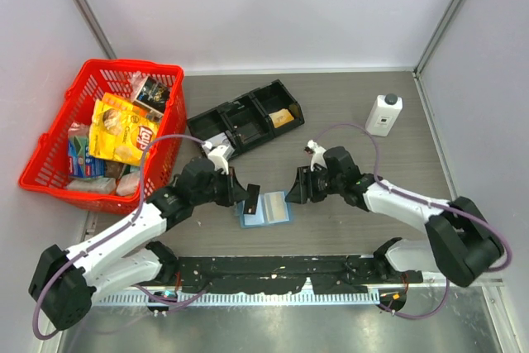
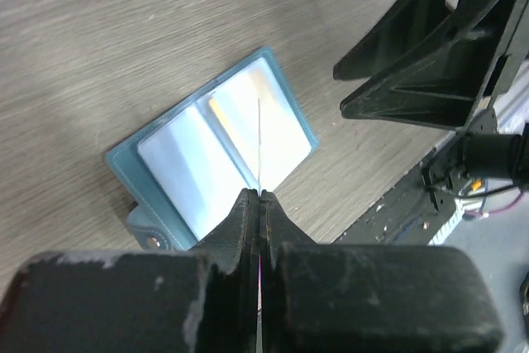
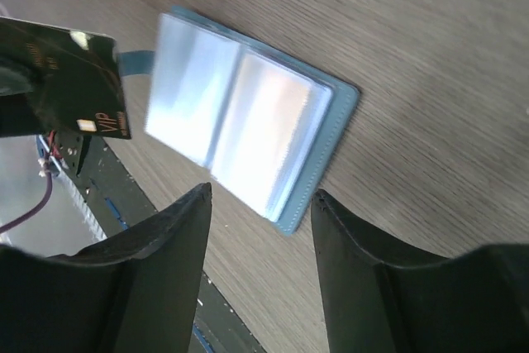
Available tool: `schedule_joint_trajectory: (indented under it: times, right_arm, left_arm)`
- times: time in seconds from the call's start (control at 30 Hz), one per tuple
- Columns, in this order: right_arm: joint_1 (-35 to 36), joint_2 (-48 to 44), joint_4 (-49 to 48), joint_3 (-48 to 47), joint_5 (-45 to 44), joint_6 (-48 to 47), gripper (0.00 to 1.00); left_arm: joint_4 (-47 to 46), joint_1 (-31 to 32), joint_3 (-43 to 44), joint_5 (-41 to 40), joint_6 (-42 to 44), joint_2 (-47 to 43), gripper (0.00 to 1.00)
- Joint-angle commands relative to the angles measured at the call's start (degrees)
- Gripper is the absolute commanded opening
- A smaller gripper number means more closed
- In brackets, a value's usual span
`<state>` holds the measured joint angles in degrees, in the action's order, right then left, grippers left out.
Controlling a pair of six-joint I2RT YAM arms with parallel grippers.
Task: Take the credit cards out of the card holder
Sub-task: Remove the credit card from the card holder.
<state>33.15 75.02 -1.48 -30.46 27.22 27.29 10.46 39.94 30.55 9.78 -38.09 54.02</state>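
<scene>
On the dark card [image 3: 74, 80] pinched in my left gripper [image 2: 259, 194] I read "VIP" in pale letters near one corner — the finer print on it is too blurred. The yellow bag [image 1: 120, 130] in the red basket [image 1: 50, 178] carries a red logo, seemingly "Lay's". The label on the white bottle [image 1: 383, 115] is too small to read.

card holder [image 1: 266, 209] spread flat on the table [image 1: 339, 105] between two grippers, left gripper [image 1: 248, 196] just left of it pinching a credit card [image 1: 253, 197] on edge, right gripper [image 1: 292, 188] just right, tray [image 1: 235, 105] behind, basket [image 1: 124, 63] far left, bottle [image 1: 383, 114] far right
</scene>
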Motion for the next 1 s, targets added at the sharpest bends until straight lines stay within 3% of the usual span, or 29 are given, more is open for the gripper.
schedule_joint_trajectory:
  times: [0.0,0.4,0.77,0.9,0.93,0.97]
  right_arm:
    - [-0.1,-8.4,4.4,-3.8,2.4,-9.0,0.57]
    - [0.0,-13.1,6.4,-13.0,18.0,-20.5,0.63]
    - [3.3,-5.9,8.2,-17.9,31.0,-23.0,0.56]
    - [4.7,-5.0,8.6,-18.4,32.6,-23.0,0.44]
    - [4.7,-4.9,8.6,-18.2,32.5,-23.0,0.33]
    - [4.6,-5.1,8.6,-18.0,31.6,-22.9,0.14]
  left_arm:
    - [5.2,-0.3,6.4,8.0,11.1,1.5,0.00]
    - [18.6,-0.1,21.8,30.1,30.8,10.0,0.00]
    - [20.4,-0.2,27.7,35.2,33.3,13.3,0.00]
    - [19.9,-0.2,28.4,35.4,33.3,14.4,0.00]
    - [19.9,-0.2,28.6,35.5,33.2,14.5,0.00]
    - [19.8,-0.2,28.9,35.7,33.0,15.1,0.00]
